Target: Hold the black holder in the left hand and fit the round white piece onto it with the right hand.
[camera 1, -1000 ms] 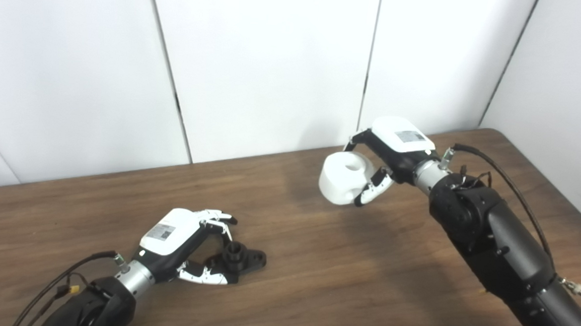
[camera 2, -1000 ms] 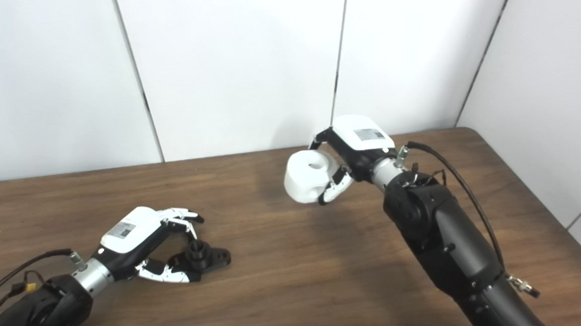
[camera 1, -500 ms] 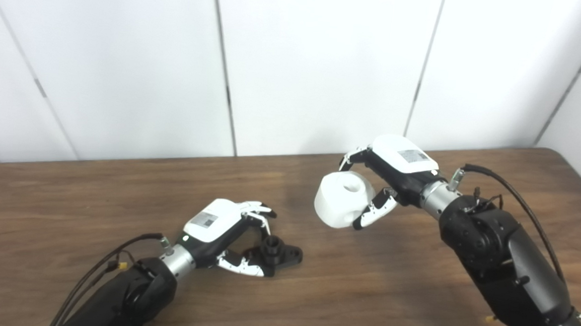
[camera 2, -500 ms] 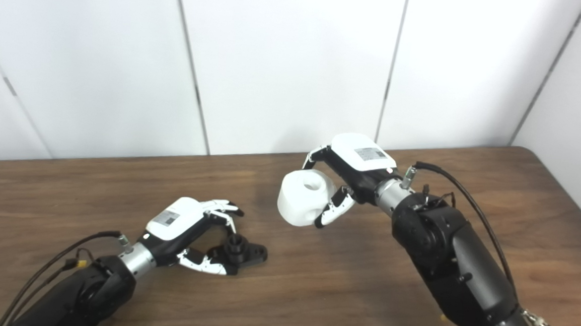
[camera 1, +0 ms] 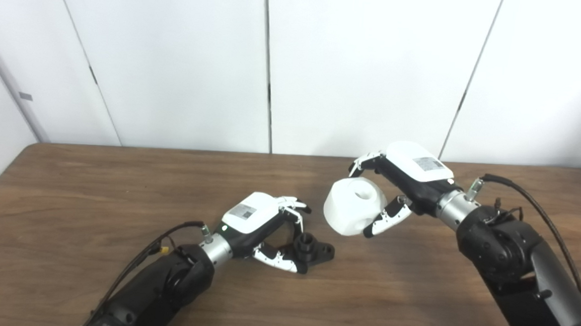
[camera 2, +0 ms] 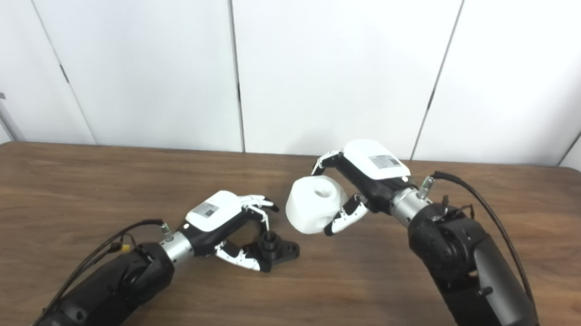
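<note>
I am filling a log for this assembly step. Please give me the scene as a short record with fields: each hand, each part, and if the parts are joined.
left hand: low on the table, fingers around the black holder, grip looks partial
black holder: resting on the table, short post pointing up
right hand: raised, shut on the white piece
white piece: round, with a hole in its top face, held off the table
parts joined: no, the white piece is up and to the right of the holder, apart from it

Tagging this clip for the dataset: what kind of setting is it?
Likely a lab or test bench, not a home: a bare wooden table against plain white wall panels, with only the black holder and round white piece the hands work on.
</note>
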Robot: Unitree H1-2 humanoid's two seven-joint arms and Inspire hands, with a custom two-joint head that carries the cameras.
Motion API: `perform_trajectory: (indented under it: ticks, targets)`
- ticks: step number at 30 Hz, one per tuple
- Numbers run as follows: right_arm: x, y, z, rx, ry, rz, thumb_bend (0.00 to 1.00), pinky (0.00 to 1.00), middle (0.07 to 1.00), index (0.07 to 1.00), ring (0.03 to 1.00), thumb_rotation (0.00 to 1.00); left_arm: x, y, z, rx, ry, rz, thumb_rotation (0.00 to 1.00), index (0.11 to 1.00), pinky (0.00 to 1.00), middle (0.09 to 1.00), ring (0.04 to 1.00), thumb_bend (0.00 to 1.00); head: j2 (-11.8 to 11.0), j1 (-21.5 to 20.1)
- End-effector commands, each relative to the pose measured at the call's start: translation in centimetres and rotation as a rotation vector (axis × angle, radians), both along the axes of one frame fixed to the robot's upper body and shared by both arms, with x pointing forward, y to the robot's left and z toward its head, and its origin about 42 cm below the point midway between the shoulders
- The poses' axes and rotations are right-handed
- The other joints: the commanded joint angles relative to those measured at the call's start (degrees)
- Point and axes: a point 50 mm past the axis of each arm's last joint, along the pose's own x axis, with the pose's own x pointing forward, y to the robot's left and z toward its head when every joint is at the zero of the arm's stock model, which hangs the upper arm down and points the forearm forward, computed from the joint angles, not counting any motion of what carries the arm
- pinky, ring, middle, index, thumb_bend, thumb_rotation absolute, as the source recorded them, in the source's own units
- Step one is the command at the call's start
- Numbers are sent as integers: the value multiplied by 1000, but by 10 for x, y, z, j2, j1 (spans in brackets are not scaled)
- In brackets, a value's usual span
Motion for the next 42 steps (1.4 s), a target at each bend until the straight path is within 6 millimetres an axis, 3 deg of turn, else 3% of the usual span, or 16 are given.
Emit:
perform_trajectory:
  ticks: [1, 18, 41, 42]
  targets:
    - [6, 11, 29, 23, -94, 50, 523, 694, 758, 481, 807, 143, -19, -6, -46, 192, 143, -3, 70, 484, 757, 840, 878, 525, 0, 1]
    - [16, 36, 20, 14, -43, 106, 522, 722, 753, 482, 812, 142, -18, -14, -43, 193, 157, 25, 71, 486, 772, 846, 889, 524, 13, 22]
    - [22, 56, 4, -12, -13, 177, 524, 691, 751, 481, 800, 139, -19, -7, -40, 189, 161, 47, 77, 493, 750, 858, 879, 521, 23, 30]
    - [22, 56, 4, -14, -14, 179, 524, 693, 751, 481, 800, 139, -19, -6, -39, 190, 162, 51, 154, 541, 744, 862, 878, 756, 24, 30]
